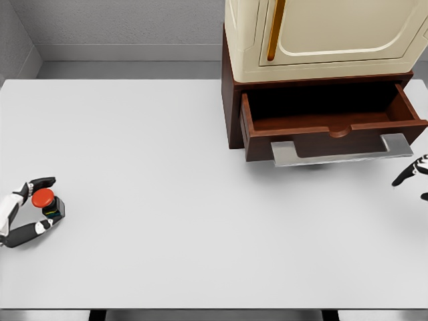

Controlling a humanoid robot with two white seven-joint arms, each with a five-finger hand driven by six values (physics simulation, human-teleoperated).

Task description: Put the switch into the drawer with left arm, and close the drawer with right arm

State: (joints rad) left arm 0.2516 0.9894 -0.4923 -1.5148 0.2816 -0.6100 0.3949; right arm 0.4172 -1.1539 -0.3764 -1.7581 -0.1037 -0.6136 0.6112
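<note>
A white tabletop (200, 200) is seen from above. At its far left edge, the switch (45, 200), a small dark box with a red button, sits on the surface between the thumb and fingers of the left robot hand (30, 212), which are still open around it; it is not yet gripped. At the upper right, a brown drawer (331, 124) stands pulled open under a cream cabinet (328, 33), its grey handle (341, 150) facing forward, with nothing seen inside. The right robot hand (414, 175) is barely visible at the right edge; its state cannot be told. The switch is not yet lifted, so carrying, placing and closing are judged to remain
</note>
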